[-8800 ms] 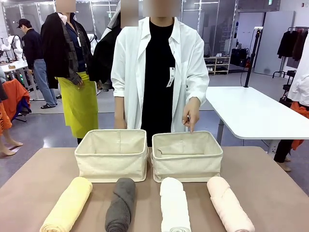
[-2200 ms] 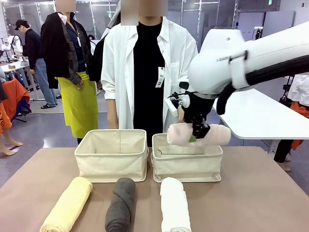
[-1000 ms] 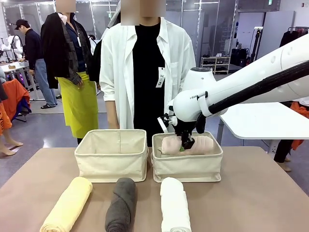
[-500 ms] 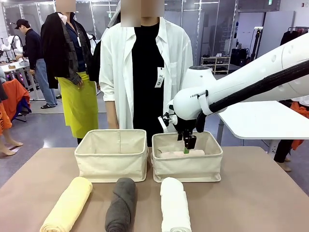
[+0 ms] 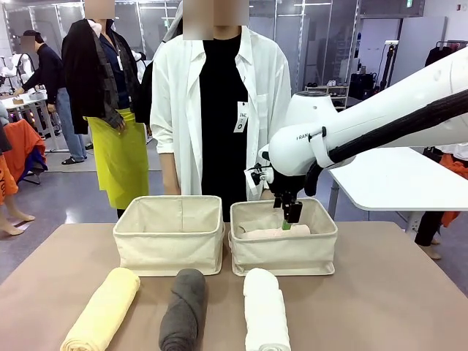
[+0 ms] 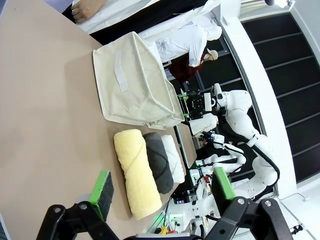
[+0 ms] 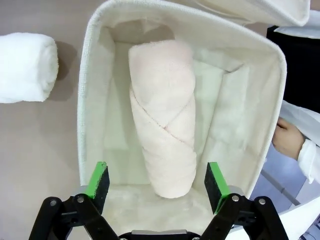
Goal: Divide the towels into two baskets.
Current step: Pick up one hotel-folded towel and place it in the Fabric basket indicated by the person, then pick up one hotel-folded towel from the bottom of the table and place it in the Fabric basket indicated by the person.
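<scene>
The pale pink towel (image 7: 164, 134) lies on the floor of the right basket (image 5: 284, 252), its top edge just showing over the rim (image 5: 272, 233). My right gripper (image 7: 157, 180) hangs open right above it, holding nothing; from the front it (image 5: 290, 217) sits over the basket's middle. The left basket (image 5: 170, 235) stands beside it. Along the near table edge lie the yellow towel (image 5: 104, 310), dark grey towel (image 5: 183, 309) and white towel (image 5: 265, 311). My left gripper (image 6: 160, 192) is open, off to the side over bare table, with the yellow towel (image 6: 136, 170) ahead.
A person in a white shirt (image 5: 219, 110) stands at the far edge behind the baskets, a hand (image 7: 286, 137) near the right basket's outer wall. A white table (image 5: 387, 172) stands at the back right. Bare tabletop (image 5: 409, 292) lies right of the white towel.
My right gripper has opened and let go of the pink towel, which dropped into the right basket. The gripper is at about the same height as before. The other towels have not moved.
</scene>
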